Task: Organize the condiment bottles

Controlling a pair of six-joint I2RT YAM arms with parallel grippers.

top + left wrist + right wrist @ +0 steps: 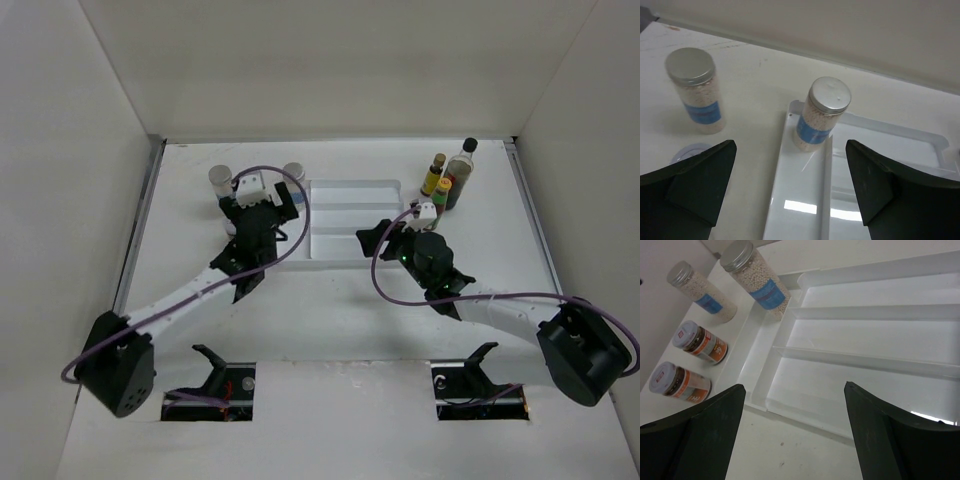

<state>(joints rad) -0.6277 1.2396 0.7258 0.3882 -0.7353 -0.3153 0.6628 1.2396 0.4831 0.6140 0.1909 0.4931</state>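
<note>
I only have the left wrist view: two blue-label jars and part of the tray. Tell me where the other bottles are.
Observer: In the top view, three stand just right of the tray's far end: two yellow-capped bottles and a taller black-capped bottle.
Operator: Check the right arm for me.
Observer: Its end effector is open, holds nothing and faces the tray's bare compartments.
Operator: Report anything close to my arm that I'm missing.
Observer: Two reddish-label jars stand left of the tray, on the near side of your left-hand blue-label jar.
</note>
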